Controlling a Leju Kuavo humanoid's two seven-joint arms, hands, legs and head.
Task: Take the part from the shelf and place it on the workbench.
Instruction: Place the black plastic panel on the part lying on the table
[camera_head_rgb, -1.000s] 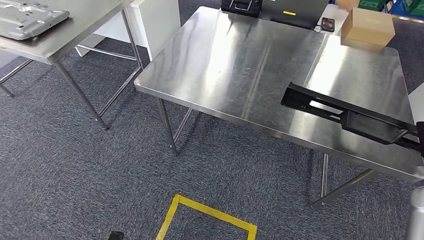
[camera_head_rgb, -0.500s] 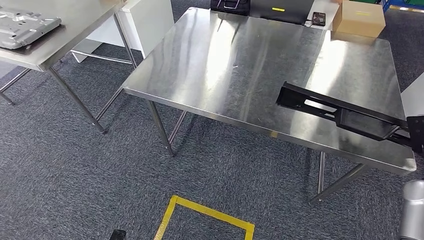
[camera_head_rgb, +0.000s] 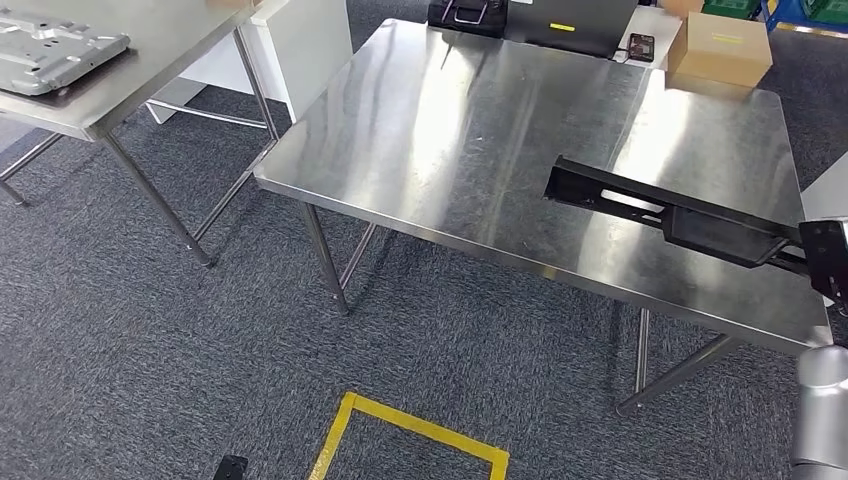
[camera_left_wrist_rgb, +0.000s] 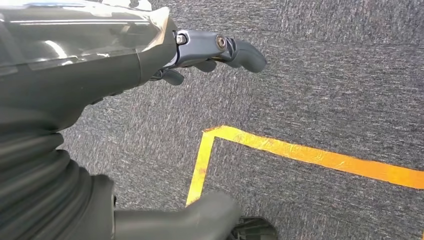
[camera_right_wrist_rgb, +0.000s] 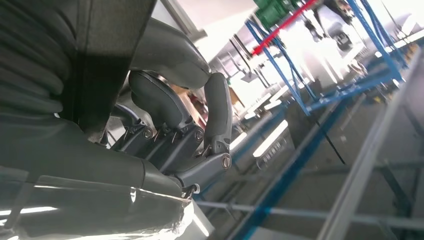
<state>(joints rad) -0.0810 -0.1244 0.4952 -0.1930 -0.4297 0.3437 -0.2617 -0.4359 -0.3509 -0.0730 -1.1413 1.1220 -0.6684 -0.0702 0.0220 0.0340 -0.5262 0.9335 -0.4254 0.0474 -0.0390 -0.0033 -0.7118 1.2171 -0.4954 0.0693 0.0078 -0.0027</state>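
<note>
The part (camera_head_rgb: 680, 220) is a long black metal bracket. It hangs low over the right side of the steel workbench (camera_head_rgb: 470, 130), pointing toward the table's middle. My right hand (camera_head_rgb: 825, 262) grips its near end at the picture's right edge. In the right wrist view the fingers (camera_right_wrist_rgb: 217, 115) of my right hand (camera_right_wrist_rgb: 175, 130) curl around the dark flat part (camera_right_wrist_rgb: 107, 50). I cannot tell whether the part touches the tabletop. My left hand (camera_left_wrist_rgb: 100, 65) hangs over the grey carpet, its fingers (camera_left_wrist_rgb: 240, 50) apart and holding nothing.
A cardboard box (camera_head_rgb: 720, 48), a black case (camera_head_rgb: 470, 15) and a small dark device (camera_head_rgb: 640, 45) sit along the workbench's far edge. A second steel table (camera_head_rgb: 160, 50) at far left carries a grey metal plate (camera_head_rgb: 50, 45). Yellow tape (camera_head_rgb: 400, 430) marks the carpet.
The whole view has shifted a little, so the camera has moved. The black part now reaches farther in over the workbench, and my right hand shows more at the right edge.
</note>
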